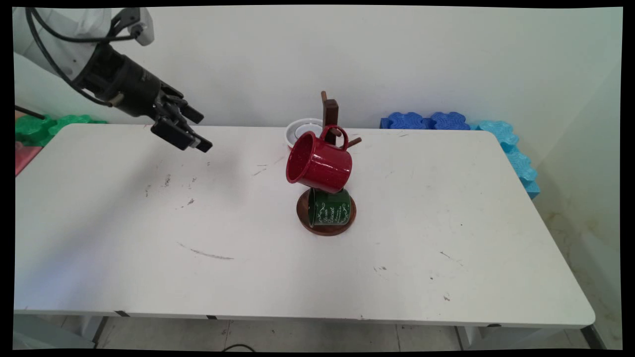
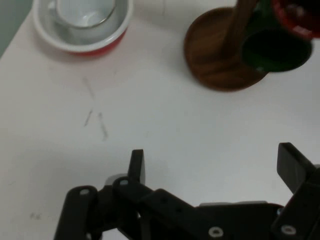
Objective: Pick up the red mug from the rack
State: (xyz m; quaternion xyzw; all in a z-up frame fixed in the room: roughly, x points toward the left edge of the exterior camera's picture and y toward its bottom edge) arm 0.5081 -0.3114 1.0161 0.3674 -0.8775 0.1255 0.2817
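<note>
Two mugs (image 1: 319, 162) hang on a stand (image 1: 326, 225) mid-table (image 1: 149, 267). A bowl (image 1: 299, 130) sits behind it. The gripper (image 1: 191, 130) hangs far left.

Quick count from where I'm standing: three mugs, one red mug (image 1: 319, 166) and one green mug (image 1: 328, 208), both on one wooden mug stand (image 1: 327, 229), and one white mug in the bowl. One white bowl (image 1: 299, 130) behind. One white table (image 1: 248, 277).

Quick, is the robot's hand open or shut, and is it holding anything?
Hand: open, holding nothing, up in the air over the table, away from the red mug.
</note>
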